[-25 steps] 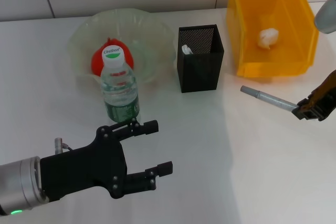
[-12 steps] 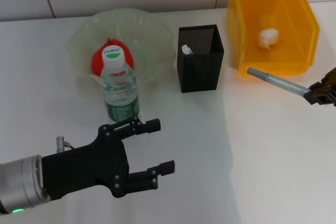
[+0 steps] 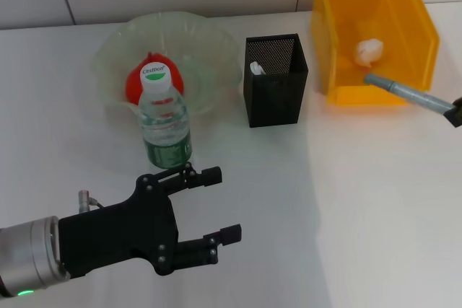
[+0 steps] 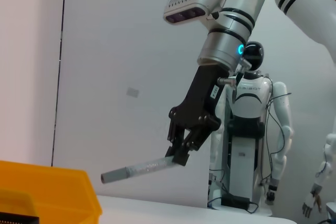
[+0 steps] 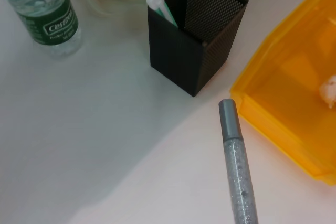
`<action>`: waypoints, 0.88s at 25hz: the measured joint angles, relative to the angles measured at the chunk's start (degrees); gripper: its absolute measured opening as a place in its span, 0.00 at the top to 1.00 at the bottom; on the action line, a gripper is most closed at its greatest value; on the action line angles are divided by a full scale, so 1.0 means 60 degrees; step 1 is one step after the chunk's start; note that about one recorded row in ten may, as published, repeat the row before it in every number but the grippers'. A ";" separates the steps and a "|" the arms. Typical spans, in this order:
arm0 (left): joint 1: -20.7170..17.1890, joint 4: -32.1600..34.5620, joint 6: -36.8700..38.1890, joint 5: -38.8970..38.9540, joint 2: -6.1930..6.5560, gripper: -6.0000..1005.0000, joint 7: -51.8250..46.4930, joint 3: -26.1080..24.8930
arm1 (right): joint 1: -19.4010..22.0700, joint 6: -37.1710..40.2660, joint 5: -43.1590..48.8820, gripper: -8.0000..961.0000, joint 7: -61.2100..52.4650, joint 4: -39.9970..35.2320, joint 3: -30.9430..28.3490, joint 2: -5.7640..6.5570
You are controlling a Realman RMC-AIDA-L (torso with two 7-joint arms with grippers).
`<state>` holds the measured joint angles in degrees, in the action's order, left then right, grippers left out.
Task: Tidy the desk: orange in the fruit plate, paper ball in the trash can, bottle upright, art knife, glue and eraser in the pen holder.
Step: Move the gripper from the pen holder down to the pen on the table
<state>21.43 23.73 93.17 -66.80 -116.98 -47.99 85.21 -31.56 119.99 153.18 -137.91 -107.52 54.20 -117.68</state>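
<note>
My right gripper [image 3: 456,115] is at the table's far right edge, shut on a grey pen-shaped art knife [image 3: 408,94] that points toward the yellow trash can [image 3: 375,93]. The left wrist view shows this gripper [image 4: 178,156] holding the knife [image 4: 136,170] in the air. The black mesh pen holder [image 3: 274,88] holds a white-green stick [image 3: 256,68]. The orange [image 3: 137,81] lies in the clear fruit plate [image 3: 195,34]. The bottle [image 3: 164,120] stands upright in front of it. The paper ball [image 3: 369,50] lies in the trash can. My left gripper [image 3: 224,203] is open and empty, near the front left.
In the right wrist view the knife [image 5: 239,177] hangs over the table between the pen holder [image 5: 194,59] and the trash can [image 5: 294,93]. Bare table lies in front of the pen holder. Another robot stands in the background of the left wrist view.
My right gripper has carried the art knife up and to the right, toward the picture's edge. The left arm has barely moved.
</note>
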 joint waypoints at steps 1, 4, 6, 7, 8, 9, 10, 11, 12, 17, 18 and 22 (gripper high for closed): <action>0.0000 0.0000 0.0000 0.0000 0.0000 0.22 0.0000 0.0000 | -0.0070 0.0099 -0.0010 0.85 -0.0025 -0.0103 -0.0067 0.0005; 0.0002 0.0000 -0.0001 0.0000 -0.0009 0.22 0.0020 0.0022 | -0.0292 0.0328 -0.0020 0.85 -0.0200 -0.0362 -0.0185 0.0019; 0.0002 -0.0001 -0.0001 0.0000 -0.0014 0.22 0.0026 0.0025 | -0.0487 0.0518 -0.0030 0.85 -0.0391 -0.0487 -0.0194 0.0078; 0.0003 -0.0001 -0.0001 0.0000 -0.0019 0.22 0.0023 0.0030 | -0.0574 0.0594 -0.0034 0.85 -0.0488 -0.0530 -0.0195 0.0110; 0.0003 -0.0001 -0.0002 0.0000 -0.0023 0.22 0.0019 0.0034 | -0.0722 0.0694 -0.0038 0.85 -0.0626 -0.0579 -0.0197 0.0157; 0.0002 -0.0001 -0.0001 0.0000 -0.0027 0.22 0.0016 0.0036 | -0.0886 0.0792 -0.0041 0.85 -0.0784 -0.0625 -0.0197 0.0207; -0.0002 -0.0001 -0.0002 0.0000 -0.0031 0.22 0.0013 0.0037 | -0.1022 0.0829 -0.0039 0.85 -0.0890 -0.0660 -0.0197 0.0247; -0.0007 -0.0001 -0.0002 0.0000 -0.0031 0.22 0.0013 0.0037 | -0.1135 0.0854 -0.0019 0.85 -0.0963 -0.0682 -0.0197 0.0280; -0.0014 -0.0001 -0.0001 0.0000 -0.0031 0.22 0.0017 0.0037 | -0.1250 0.0861 0.0007 0.85 -0.1026 -0.0696 -0.0197 0.0316; -0.0041 -0.0001 0.0078 0.0001 -0.0041 0.22 0.0074 0.0018 | -0.1696 0.0884 0.0055 0.85 -0.1206 -0.0556 -0.0195 0.0433; -0.0042 -0.0001 0.0080 0.0000 -0.0047 0.22 0.0075 0.0024 | -0.1754 0.0884 0.0058 0.85 -0.1207 -0.0533 -0.0194 0.0448; -0.0023 0.0006 0.0085 0.0000 -0.0056 0.22 0.0075 0.0034 | -0.2171 0.0853 0.0059 0.85 -0.1214 -0.0131 -0.0366 0.0548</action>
<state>21.29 23.77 93.68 -66.80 -117.32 -47.54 85.41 -44.58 125.10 153.54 -145.20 -108.30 52.01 -114.40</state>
